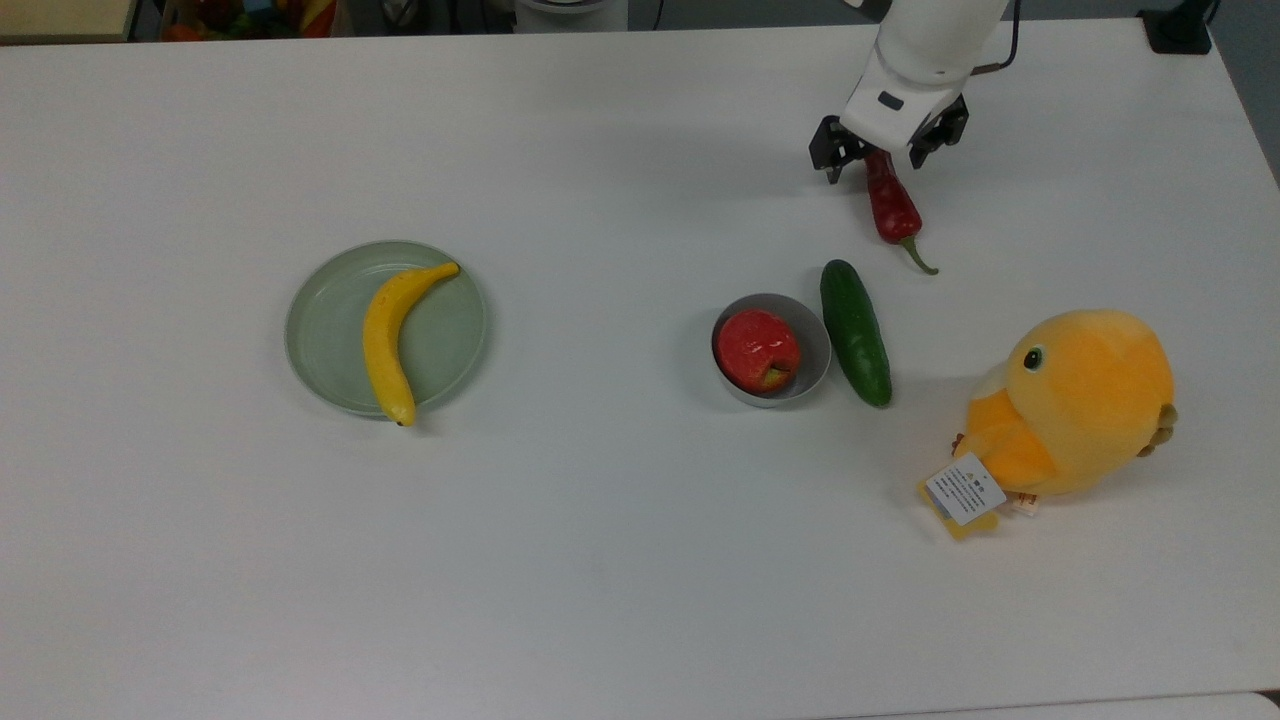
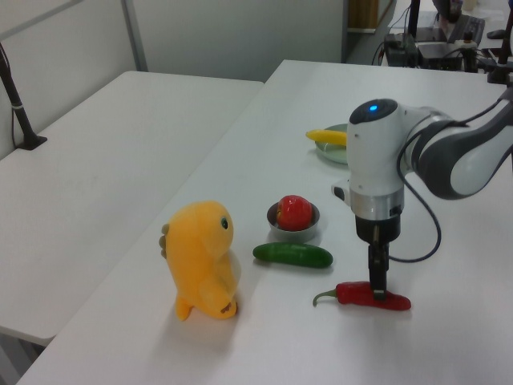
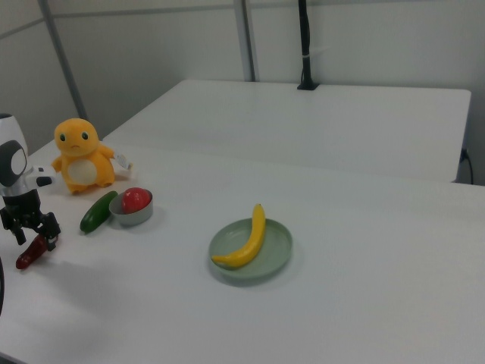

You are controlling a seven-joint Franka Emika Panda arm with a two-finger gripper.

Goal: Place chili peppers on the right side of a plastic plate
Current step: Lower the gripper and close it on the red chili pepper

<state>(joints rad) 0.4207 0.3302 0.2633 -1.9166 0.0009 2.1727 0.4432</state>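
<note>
In the left view, the orange plush toy (image 2: 203, 261) is sitting nearest, at lower left on the white worktop (image 2: 264, 345). Right of it, at lower centre, the chili pepper (image 2: 362, 295) is lying flat, the gripper (image 2: 376, 290) standing over its blunt end with jaws spread to either side of it in the top view. Behind, the cucumber (image 2: 292, 255) is lying just beside the grey bowl (image 2: 293, 227) holding an apple (image 2: 294, 212). Farthest, the plastic plate (image 2: 333, 152) is carrying a banana (image 2: 329, 137).
</note>
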